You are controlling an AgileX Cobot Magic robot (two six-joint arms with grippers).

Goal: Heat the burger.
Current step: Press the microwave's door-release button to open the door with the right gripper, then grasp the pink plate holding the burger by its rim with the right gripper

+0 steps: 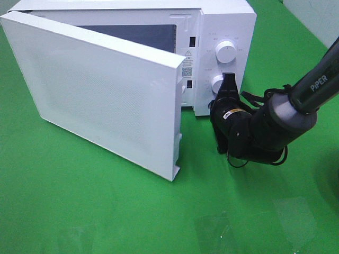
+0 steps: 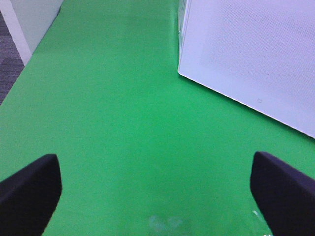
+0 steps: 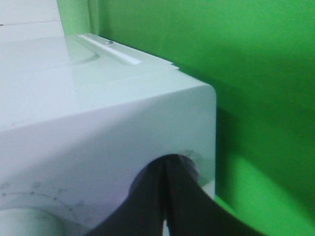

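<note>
The right arm [image 1: 313,85] was a dark tube with white letters saying PIPER and a pale grey ring [image 1: 288,114]. Its black wrist [image 1: 241,129] had a small yellow sticker [image 1: 231,112] and thin black cables [image 1: 253,97]. The left gripper [image 2: 155,164] had black, rounded fingers [image 2: 29,191].

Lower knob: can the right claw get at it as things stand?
Likely yes: the shut right claw sits right beside the lower knob, nothing between them, and the open door stands off to the other side.

"PiPER" reads in white on the right arm [image 1: 322,83], right of frame; the microwave [image 1: 228,21] sticker [image 1: 187,67] print is illegible.
</note>
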